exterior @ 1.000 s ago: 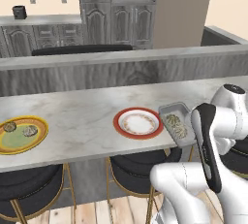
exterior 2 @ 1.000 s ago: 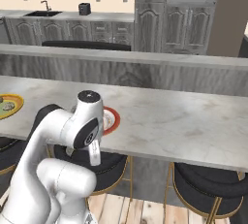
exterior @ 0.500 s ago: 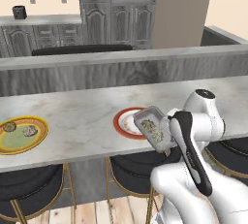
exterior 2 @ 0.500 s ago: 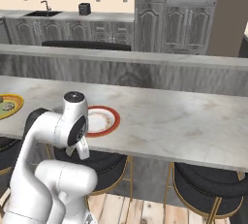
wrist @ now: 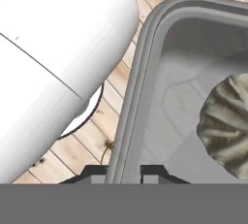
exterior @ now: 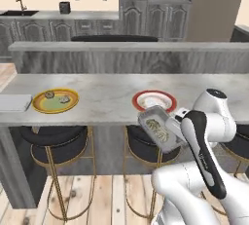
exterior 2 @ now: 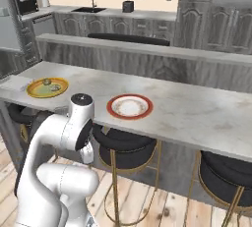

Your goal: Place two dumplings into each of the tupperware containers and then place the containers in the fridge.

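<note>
Since the earlier pictures the whole view has swung, so the base has driven or turned, and the held container, which was over the counter beside the red-rimmed plate, is now carried off the counter's front edge, out over the stools and wooden floor. Going left to right in the left base view: a second tupperware container [exterior: 13, 102] lies flat at the far left end of the counter [exterior: 107, 97], just beside the yellow-rimmed green plate [exterior: 55, 101], which carries two dumplings [exterior: 49, 94]. Further right sits the red-rimmed plate [exterior: 154, 100], and just in front of it, above counter level, hangs the carried container [exterior: 159, 128], tilted, with dumplings inside. The gripper [wrist: 123, 172] is clenched on the rim of this tray, one finger on each side of the wall on the long side, as the hand view shows, with a dumpling [wrist: 227, 126] lying loose on the floor of it. The tray looks light, thin and somewhat flexible, and a grip on one side lets it sag; the dumplings look soft and free to slide, so it probably wants keeping near level. The fridge can just be made out at the upper left edge of the right base view.
</note>
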